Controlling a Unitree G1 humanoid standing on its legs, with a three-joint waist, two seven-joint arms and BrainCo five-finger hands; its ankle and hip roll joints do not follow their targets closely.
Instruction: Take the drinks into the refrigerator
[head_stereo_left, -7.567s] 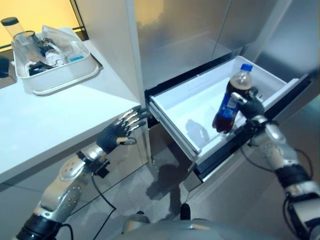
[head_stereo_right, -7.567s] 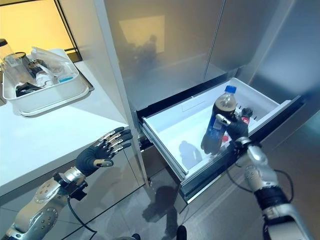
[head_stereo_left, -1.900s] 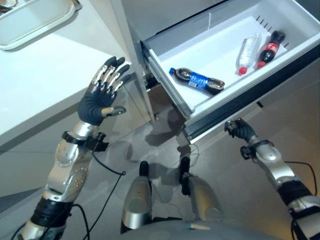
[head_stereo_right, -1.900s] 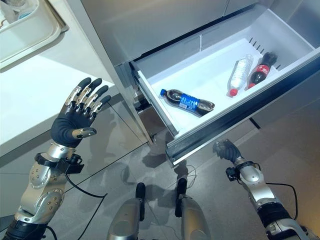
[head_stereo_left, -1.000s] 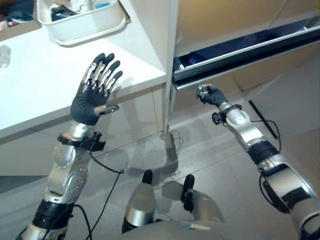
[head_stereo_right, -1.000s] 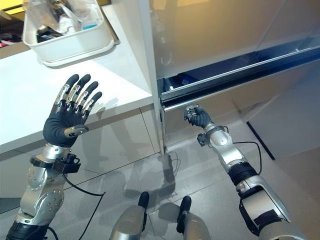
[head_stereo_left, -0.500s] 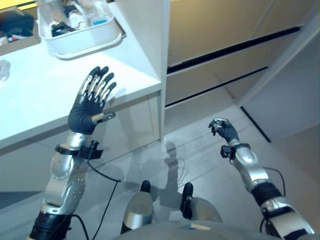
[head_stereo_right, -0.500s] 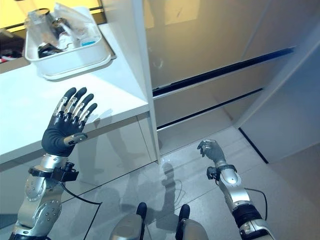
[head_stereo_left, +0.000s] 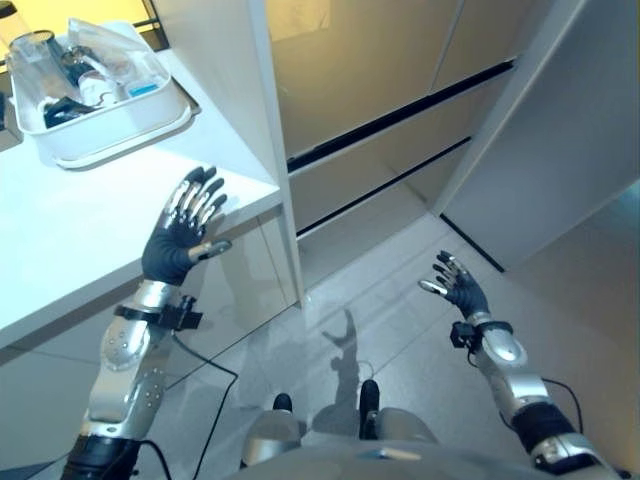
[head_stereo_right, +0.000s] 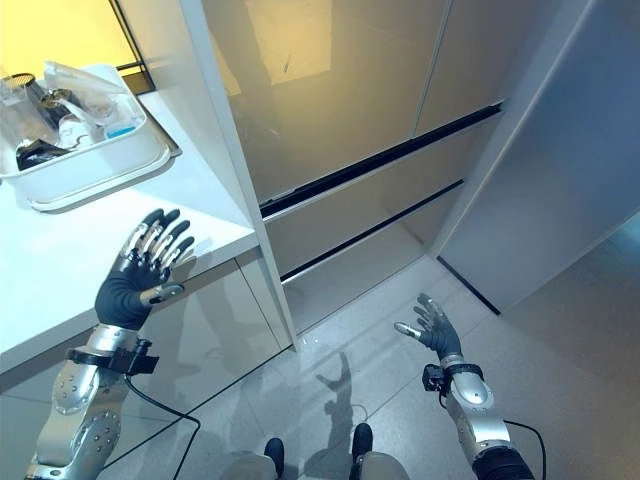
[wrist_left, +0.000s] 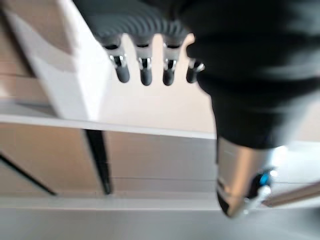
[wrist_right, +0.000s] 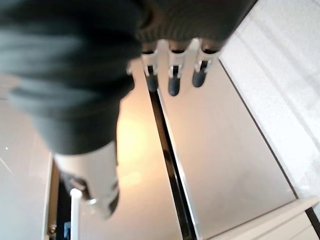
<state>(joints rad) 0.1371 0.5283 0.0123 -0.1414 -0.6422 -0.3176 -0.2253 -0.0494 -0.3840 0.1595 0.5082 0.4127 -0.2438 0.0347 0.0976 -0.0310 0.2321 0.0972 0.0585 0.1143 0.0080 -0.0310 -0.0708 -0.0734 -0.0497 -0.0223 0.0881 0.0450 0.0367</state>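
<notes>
My left hand (head_stereo_left: 180, 240) is raised at about nine o'clock in the head view, palm turned away from me, fingers straight and spread, holding nothing. It hangs just off the front edge of the white surface (head_stereo_left: 80, 230), near that surface's right-hand corner. My right hand (head_stereo_left: 458, 288) is low at about four o'clock, over the grey tiled floor (head_stereo_left: 400, 330), fingers apart and relaxed, thumb out to the side, also empty. In its own wrist view the dark fingertips (wrist_right: 173, 86) stand straight in a row with nothing between them and the thumb.

Beyond the left hand, at eleven o'clock, a white tray (head_stereo_left: 100, 125) sits on the surface with a clear container and some small items inside; I cannot tell what they are.

Straight ahead, from twelve to two o'clock, stands the refrigerator (head_stereo_left: 360, 90). Its drawer front (head_stereo_left: 380, 155) is flush with the panels above and below, marked off by dark seams. I cannot see any drinks, so I cannot tell where they lie.
</notes>
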